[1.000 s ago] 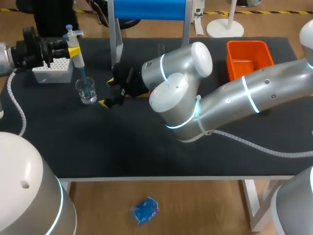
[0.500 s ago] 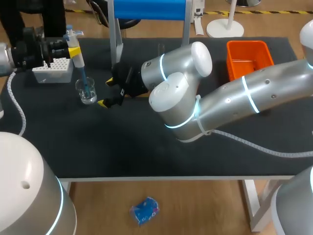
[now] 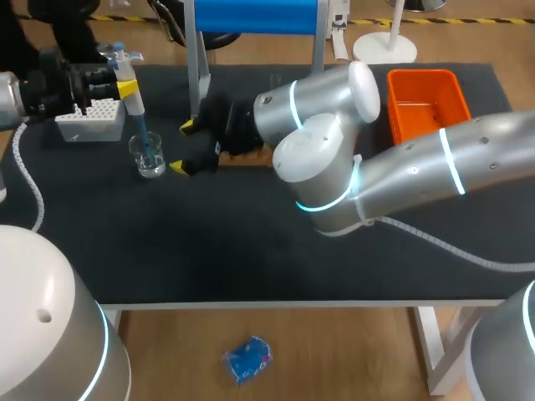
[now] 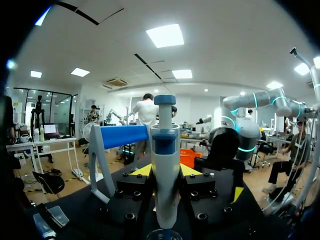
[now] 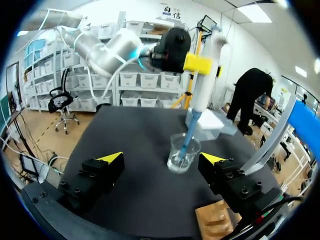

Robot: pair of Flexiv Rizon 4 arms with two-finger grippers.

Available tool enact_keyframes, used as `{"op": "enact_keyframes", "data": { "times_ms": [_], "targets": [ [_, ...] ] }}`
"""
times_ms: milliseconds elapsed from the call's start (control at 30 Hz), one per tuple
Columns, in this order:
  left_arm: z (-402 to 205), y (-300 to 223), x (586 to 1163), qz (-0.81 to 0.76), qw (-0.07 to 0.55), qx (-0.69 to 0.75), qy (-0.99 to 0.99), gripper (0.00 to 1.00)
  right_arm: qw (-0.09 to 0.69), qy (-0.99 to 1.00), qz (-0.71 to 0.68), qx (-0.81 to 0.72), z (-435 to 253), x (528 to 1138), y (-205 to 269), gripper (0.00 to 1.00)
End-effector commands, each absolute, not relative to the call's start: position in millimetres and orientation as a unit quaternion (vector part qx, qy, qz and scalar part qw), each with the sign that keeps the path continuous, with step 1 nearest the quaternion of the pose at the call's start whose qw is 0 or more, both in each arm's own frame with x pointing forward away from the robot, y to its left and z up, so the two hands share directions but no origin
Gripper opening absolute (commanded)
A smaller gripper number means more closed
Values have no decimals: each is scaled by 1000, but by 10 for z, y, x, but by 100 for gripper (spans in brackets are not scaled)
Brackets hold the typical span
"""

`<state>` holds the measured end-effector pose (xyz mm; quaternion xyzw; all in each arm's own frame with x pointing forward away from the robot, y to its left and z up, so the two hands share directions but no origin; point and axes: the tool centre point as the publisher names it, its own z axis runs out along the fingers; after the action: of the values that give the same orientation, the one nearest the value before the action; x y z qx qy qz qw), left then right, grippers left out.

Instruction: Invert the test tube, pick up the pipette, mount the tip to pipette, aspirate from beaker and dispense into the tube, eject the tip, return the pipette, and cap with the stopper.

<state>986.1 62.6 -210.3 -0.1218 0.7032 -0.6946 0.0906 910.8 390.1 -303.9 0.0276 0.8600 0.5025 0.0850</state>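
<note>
The left gripper (image 4: 165, 170) is clenched on the pipette (image 3: 134, 104) (held upright), and its tip (image 5: 190, 131) seems to dip into the beaker (image 5: 182, 152). The right gripper (image 5: 162, 158) stands released, just beside the beaker.

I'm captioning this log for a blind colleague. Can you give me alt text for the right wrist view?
The left gripper holds a pipette upright, its blue tip dipped in a small glass beaker on the black table. The right gripper sits just short of the beaker, jaws open to either side.
</note>
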Motion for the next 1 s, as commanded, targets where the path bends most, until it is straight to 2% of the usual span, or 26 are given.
{"op": "enact_keyframes", "data": {
  "times_ms": [33,567,1000],
  "targets": [
    [-2108,629,9863,-695,91,-121,703,0,41,863,503,6,-2493,9089,3370,100],
    [-2108,629,9863,-695,91,-121,703,0,5,815,578,-36,-1751,9334,3425,100],
    [-2108,629,9863,-695,91,-121,703,0,-12,841,536,-79,-1443,9654,3689,100]
  ]
}}
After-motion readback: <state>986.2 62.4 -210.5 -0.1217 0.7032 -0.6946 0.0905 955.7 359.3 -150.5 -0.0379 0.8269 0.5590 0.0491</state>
